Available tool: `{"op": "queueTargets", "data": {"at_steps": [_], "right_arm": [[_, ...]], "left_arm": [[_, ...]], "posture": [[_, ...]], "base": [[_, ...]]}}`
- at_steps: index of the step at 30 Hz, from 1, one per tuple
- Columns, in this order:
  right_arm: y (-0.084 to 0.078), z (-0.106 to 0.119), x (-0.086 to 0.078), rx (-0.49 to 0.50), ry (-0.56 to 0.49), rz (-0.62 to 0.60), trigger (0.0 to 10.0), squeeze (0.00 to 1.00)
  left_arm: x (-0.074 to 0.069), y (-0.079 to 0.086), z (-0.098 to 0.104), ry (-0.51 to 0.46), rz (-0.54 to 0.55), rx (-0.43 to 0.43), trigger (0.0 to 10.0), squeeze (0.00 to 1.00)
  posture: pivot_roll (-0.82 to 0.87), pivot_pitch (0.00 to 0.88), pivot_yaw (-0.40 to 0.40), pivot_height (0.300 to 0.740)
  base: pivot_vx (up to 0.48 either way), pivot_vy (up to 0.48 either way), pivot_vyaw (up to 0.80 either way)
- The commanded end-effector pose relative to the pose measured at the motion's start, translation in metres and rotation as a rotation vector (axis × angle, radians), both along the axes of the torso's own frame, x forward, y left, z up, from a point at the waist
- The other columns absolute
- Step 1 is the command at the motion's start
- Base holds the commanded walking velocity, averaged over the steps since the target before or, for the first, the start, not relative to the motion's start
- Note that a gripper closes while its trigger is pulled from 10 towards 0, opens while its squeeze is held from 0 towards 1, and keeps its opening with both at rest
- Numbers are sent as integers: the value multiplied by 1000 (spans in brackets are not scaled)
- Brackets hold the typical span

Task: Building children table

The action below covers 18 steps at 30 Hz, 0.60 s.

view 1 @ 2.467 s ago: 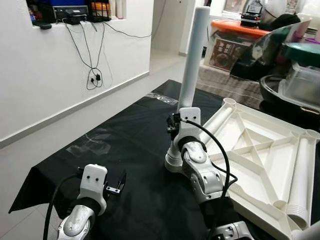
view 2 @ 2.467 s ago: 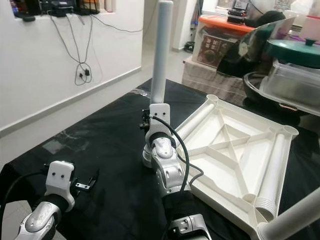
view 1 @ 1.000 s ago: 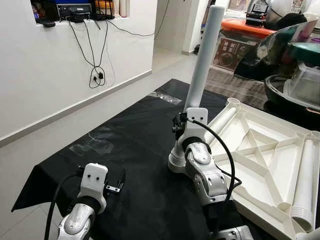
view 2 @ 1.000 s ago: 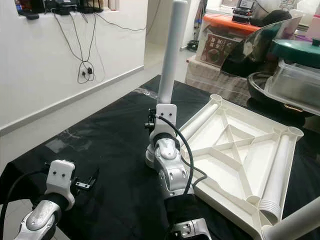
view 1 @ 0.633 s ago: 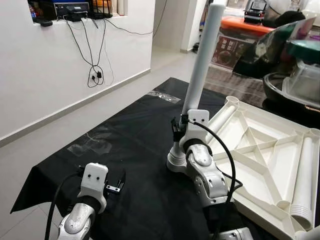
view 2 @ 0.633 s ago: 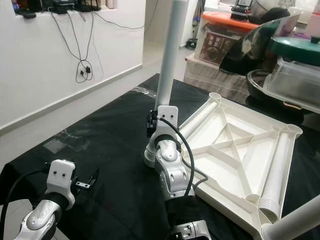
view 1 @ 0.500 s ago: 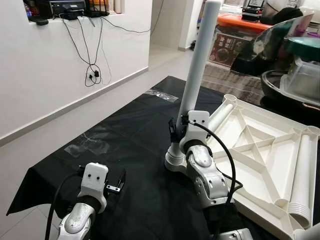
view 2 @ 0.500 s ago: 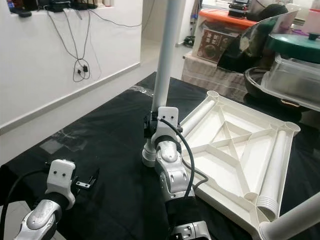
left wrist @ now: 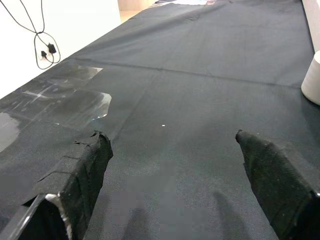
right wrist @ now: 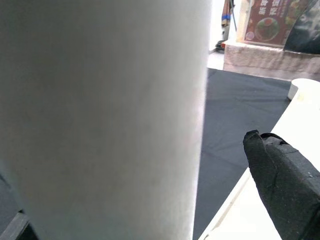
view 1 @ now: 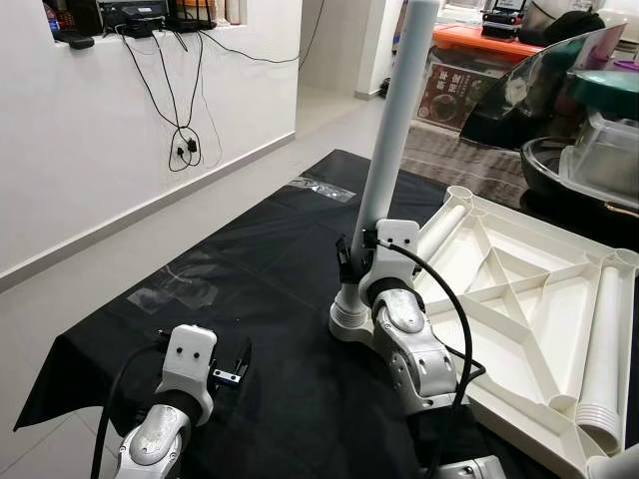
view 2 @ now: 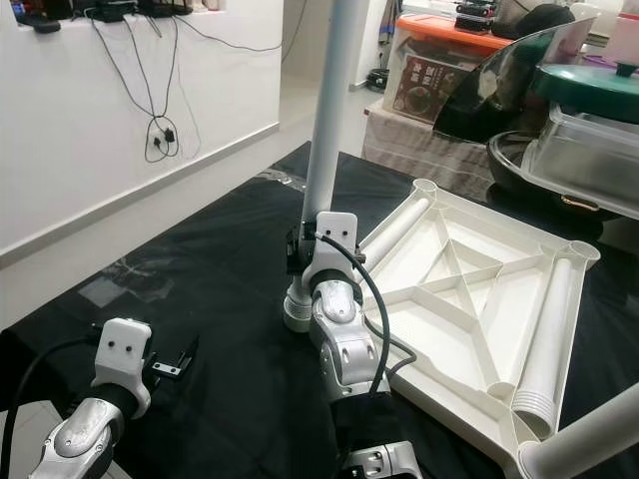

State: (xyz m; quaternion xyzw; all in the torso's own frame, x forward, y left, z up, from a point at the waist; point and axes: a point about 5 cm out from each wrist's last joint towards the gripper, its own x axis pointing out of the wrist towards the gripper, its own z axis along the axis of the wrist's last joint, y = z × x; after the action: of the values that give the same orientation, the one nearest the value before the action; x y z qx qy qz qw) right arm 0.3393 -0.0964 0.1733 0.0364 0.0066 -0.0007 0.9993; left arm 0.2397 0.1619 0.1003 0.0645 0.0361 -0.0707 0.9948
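The right gripper (view 1: 347, 261) is clamped around the lower end of a white leg (view 1: 391, 135), standing it nearly upright with its foot in a corner socket of the upside-down tabletop (view 1: 519, 299). That tall leg could tip or twist in the grip (it's held low, so lots of leverage), or miss its corner socket (view 1: 458, 195). The fingertips are hidden behind the wrist. The left gripper (left wrist: 175, 175) hangs spread apart and empty over the cloth.
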Motion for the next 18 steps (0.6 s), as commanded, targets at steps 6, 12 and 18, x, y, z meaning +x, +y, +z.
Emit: {"op": "queueTargets", "data": {"at_steps": [6, 12, 18], "right_arm": [[-16, 19, 1, 15, -59, 14, 10000, 1000], [-20, 29, 2, -2, -84, 73, 10000, 1000], [-22, 36, 4, -20, -106, 130, 10000, 1000]], "left_arm": [[1, 2, -2, 0, -6, 9, 10000, 0], [2, 2, -2, -1, -9, 8, 10000, 0], [3, 1, -2, -2, -14, 8, 10000, 0]], "posture": [[62, 0, -86, 740], [55, 0, -83, 740], [51, 0, -79, 740]], "base": [[0, 0, 0], [0, 0, 0], [0, 0, 0]]}}
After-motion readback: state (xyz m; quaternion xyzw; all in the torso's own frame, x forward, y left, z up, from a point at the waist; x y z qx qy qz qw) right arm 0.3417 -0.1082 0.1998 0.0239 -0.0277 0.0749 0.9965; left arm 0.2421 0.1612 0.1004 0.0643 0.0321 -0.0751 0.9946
